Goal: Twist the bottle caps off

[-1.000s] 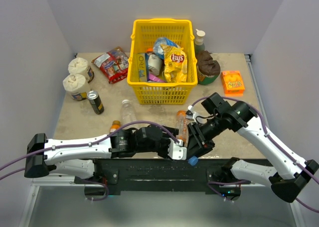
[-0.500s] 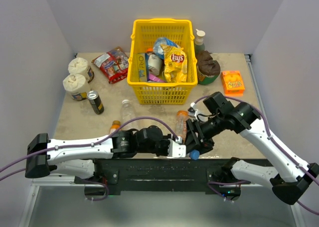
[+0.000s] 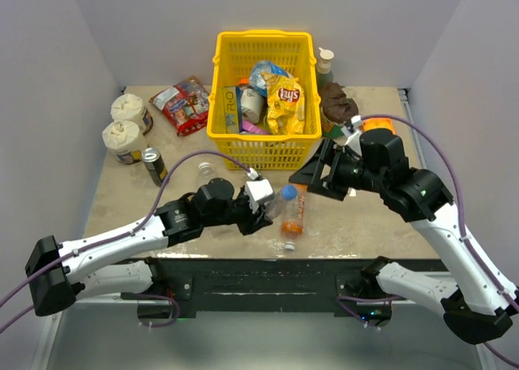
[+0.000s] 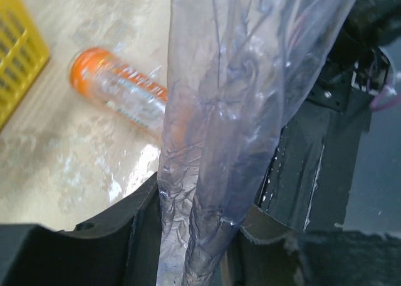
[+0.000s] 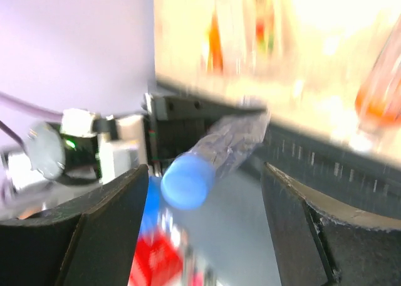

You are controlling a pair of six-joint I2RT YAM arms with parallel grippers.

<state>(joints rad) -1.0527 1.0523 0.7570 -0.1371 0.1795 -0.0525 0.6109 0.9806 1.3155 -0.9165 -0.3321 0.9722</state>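
- My left fingers (image 3: 258,198) are clamped tight on the crumpled clear plastic bottle (image 4: 213,142), held above the near surface (image 3: 365,224).
- The bottle's long axis points right, and its round blue screw cap (image 5: 186,180) faces my right fingers (image 3: 310,176), which stand wide apart and empty.
- My left arm (image 3: 122,240) stretches low; my right arm (image 3: 430,200) is bent high.

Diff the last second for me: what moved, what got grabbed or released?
Left gripper closed on the crumpled clear bottle and moved it only a little, blue cap still on. Right gripper opened and backed off toward the basket. Unchanged: basket, can, tubs.
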